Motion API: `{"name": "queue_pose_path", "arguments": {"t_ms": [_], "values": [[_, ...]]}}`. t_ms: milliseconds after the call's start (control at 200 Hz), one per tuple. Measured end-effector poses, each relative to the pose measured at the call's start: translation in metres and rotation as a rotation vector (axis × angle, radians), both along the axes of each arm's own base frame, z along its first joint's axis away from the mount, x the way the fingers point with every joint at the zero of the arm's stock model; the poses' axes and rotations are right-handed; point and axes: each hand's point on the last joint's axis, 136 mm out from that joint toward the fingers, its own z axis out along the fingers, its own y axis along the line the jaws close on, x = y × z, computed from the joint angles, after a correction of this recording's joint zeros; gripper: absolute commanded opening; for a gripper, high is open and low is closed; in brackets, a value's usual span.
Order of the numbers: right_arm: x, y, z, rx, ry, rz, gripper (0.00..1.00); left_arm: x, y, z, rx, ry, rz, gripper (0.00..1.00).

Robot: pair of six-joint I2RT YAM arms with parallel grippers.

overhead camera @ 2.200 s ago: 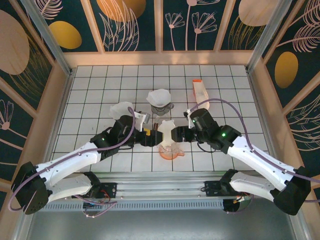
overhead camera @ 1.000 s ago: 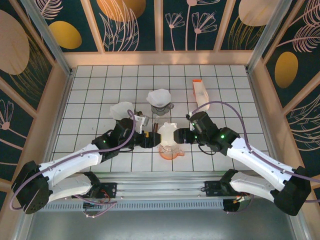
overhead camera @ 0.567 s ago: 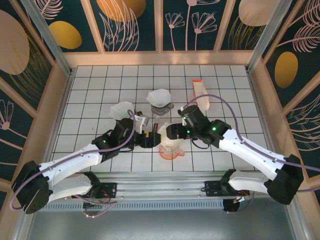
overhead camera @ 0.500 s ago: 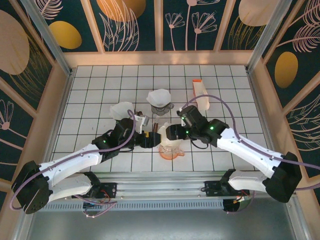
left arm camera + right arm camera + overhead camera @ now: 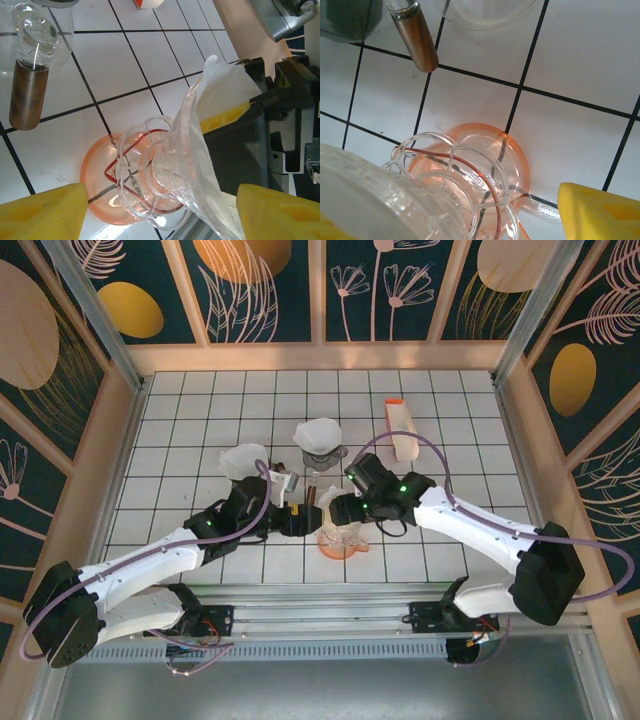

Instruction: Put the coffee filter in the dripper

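Just ahead of the left gripper's spread jaws, the dripper stands mouth-up by the right gripper (can't tell if that one's pinching). The coffee filter looks partway inside, so the right arm's nearer.

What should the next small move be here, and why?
Probably nudge the filter a little deeper with the right gripper. The filter lies inside the dripper, but its upper edge pokes past the rim, and the dripper stands upright over the orange dish.
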Motion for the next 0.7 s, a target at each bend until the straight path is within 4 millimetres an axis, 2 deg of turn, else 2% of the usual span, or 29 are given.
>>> {"name": "queue_pose_path", "arguments": {"t_ms": [380,565,701], "values": [[-0.004,0.002,-0.002,-0.032,0.011,0.023,0.77,0.000,0.000,-0.001,0.003,-0.001,-0.002,0.74],[0.005,0.009,0.022,-0.006,-0.050,0.015,0.78,0.000,0.000,-0.001,0.004,-0.001,-0.002,0.74],[0.008,0.004,0.045,0.023,-0.107,-0.003,0.78,0.000,0.000,-0.002,0.005,0.000,-0.002,0.74]]}}
